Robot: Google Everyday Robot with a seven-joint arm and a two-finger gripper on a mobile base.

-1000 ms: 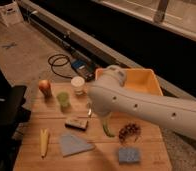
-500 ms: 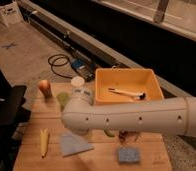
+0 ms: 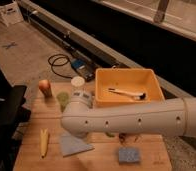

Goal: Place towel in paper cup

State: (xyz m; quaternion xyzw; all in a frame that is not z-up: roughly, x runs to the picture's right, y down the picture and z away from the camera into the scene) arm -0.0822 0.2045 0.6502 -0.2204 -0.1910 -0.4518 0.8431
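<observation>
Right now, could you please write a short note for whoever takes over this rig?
Pincer: not visible, hidden behind the arm, whose rounded end hangs over the board, just beyond the towel.
Towel: flat near the board's front edge, partly covered by the arm.
Paper cup: upright at the board's far edge, left of the bin.
Done: nothing; the towel is not in the cup.
Left: grasp the towel, carry it to the cup, put it in.
</observation>
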